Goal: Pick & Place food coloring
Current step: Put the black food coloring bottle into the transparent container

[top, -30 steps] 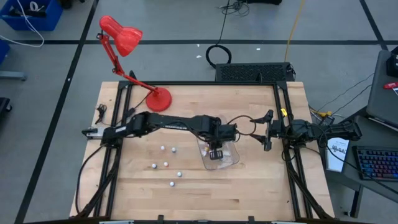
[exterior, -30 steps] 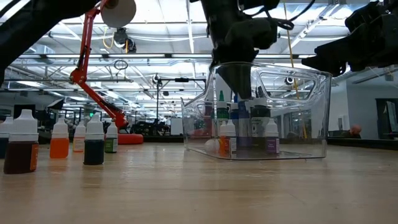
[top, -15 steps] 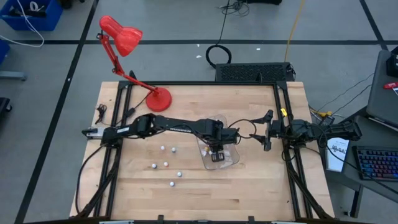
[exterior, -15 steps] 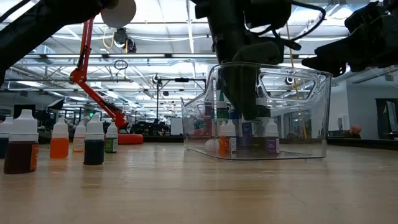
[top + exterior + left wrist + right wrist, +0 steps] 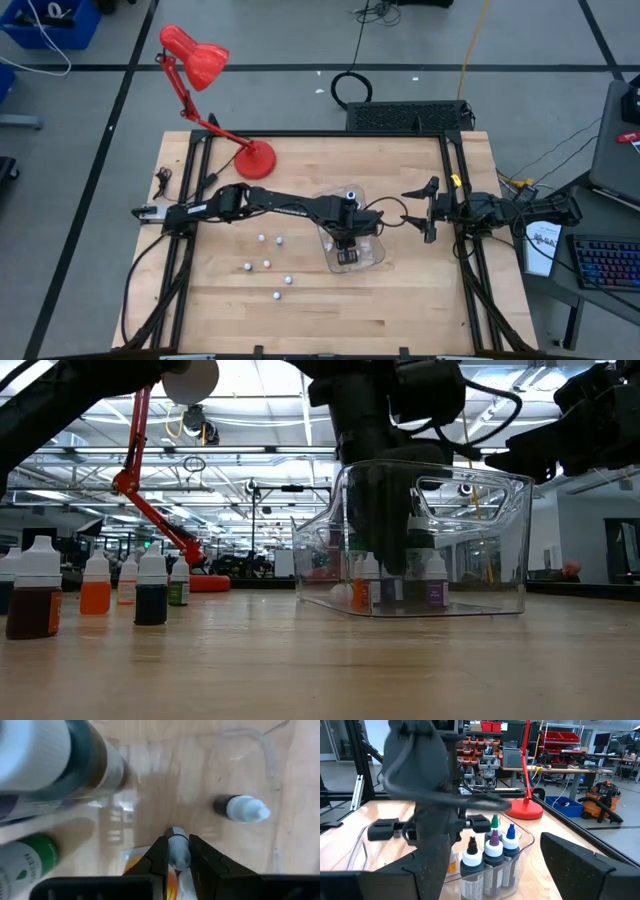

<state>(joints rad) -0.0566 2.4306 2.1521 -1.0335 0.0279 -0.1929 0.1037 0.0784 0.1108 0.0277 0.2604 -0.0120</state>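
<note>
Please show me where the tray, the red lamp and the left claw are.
tray [image 5: 500, 540]: low view, its clear side wall.
lamp [image 5: 258, 159]: high view, its round base.
left claw [image 5: 178, 851]: left wrist view, between its fingertips.

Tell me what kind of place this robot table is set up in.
Probably a workshop or robotics lab. The right wrist view shows shelving with red parts bins, workbenches and an orange shop vacuum; the low view shows an open hall under rows of ceiling lights.

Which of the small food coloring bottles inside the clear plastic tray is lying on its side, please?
The small orange bottle with a white cap, seen in the left wrist view, lies flat on the clear plastic tray floor. The others stand upright, including the one in the left gripper.
</note>
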